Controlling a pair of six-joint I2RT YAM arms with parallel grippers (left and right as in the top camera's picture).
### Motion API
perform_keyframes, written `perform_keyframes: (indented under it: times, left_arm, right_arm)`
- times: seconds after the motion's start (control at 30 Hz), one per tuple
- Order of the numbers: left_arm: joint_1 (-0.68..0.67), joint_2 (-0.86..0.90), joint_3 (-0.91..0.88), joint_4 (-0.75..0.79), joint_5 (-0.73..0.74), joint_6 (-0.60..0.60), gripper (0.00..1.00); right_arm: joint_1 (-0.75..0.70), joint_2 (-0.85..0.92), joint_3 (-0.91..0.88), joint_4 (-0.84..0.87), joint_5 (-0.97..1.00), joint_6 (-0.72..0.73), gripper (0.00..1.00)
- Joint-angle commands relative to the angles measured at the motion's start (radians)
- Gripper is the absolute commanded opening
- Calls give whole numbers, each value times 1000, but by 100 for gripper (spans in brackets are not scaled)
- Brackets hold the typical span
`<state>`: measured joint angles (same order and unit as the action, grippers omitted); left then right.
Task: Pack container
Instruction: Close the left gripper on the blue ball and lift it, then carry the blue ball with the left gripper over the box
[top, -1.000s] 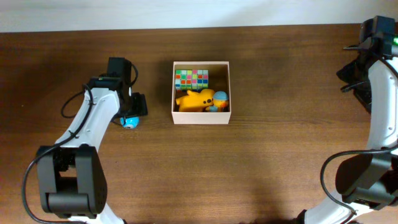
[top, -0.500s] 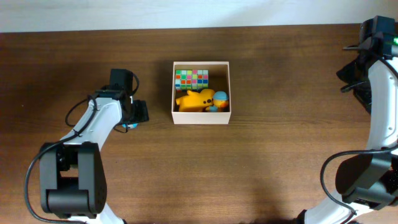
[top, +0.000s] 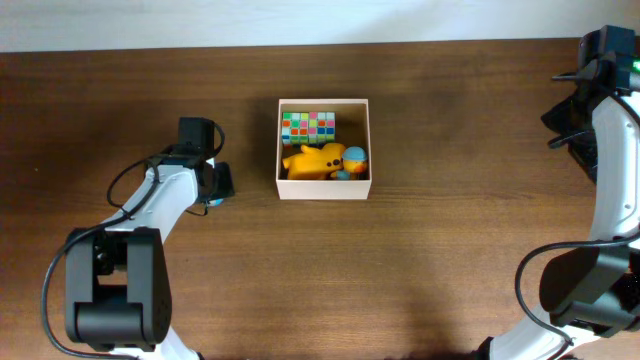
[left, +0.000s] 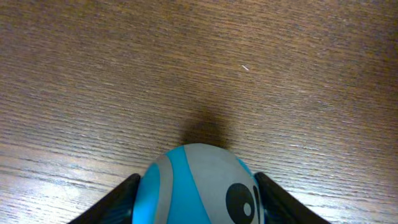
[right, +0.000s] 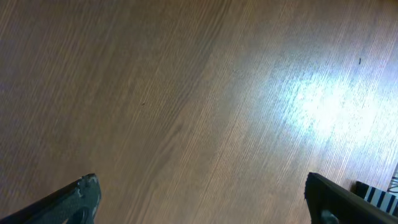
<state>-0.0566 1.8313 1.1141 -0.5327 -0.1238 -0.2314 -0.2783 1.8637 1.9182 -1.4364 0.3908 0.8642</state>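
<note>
Fingers (left: 121, 200) of the left gripper (left: 196, 186) are showing only as two dark tips at the bottom corners of the left wrist view, and they are pressing against both sides of a blue and grey ball (left: 199, 180), clasping it. The lower part of the ball is being cut off by the frame edge, and a black mark on its right side is only partly showing. The ball is sitting on the brown wooden table (left: 199, 62), casting a small shadow just beyond it.

From overhead, the left gripper (top: 215, 186) is covering nearly all of the ball (top: 211, 201), leaving just a sliver of blue peeking out beneath it. The container (top: 323, 187) is standing just to the right of that gripper on the table (top: 420, 270), apart from it, near the middle of the tabletop. Inside it, a cube of coloured squares (top: 308, 125) is lying at the back, a yellow toy (top: 310, 160) is lying in front of it, and a small blue and orange toy (top: 354, 158) is nestling beside the yellow one; its shape is too small to make out.

The right gripper (right: 202, 190) is hanging wide open over bare wood, its two fingertips showing only at the lower corners of the right wrist view, with nothing between them. Overhead, the right arm (top: 610, 110) is standing at the far right edge, partly cut off.
</note>
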Motion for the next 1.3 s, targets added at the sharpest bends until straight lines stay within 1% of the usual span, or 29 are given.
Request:
perform_keyframes:
  times: [0.0,0.17,0.27,0.4,0.47,0.6,0.7,0.77,0.87,0.93,1.03,1.13,1.27]
  left_arm:
    - [5,5,-17,4,-5,1,55]
    - [5,5,-16,6,8,0,54]
    - [5,2,6,-10,51,1,54]
    - [5,-11,77,-68,115,1,55]
    - [5,-29,147,-129,158,1,54]
    - [5,-67,228,-196,208,2,54]
    - [5,-113,286,-213,297,1,54]
    - [5,-144,320,-203,381,1,54]
    - [5,-186,368,-130,565,1,54]
    - [3,-200,374,-42,690,1,54]
    - [-22,-195,373,106,838,1,54]
    - [-84,-178,373,200,837,1,54]
    - [-168,-139,373,272,797,1,54]
  right_arm:
    - [-4,-9,0,0,5,9,99]
    - [-4,-9,0,0,5,9,99]
    - [-4,-9,0,0,5,9,99]
    - [-4,-9,0,0,5,9,99]
    - [-4,-10,0,0,5,9,99]
    - [-4,-10,0,0,5,9,99]
    - [-4,-10,0,0,5,9,99]
    - [-4,-10,0,0,5,9,99]
    - [-4,-10,0,0,5,9,99]
    - [-4,-10,0,0,5,9,99]
    - [-4,-10,0,0,5,9,99]
    - [-4,-9,0,0,5,9,99]
    - [-4,-10,0,0,5,9,99]
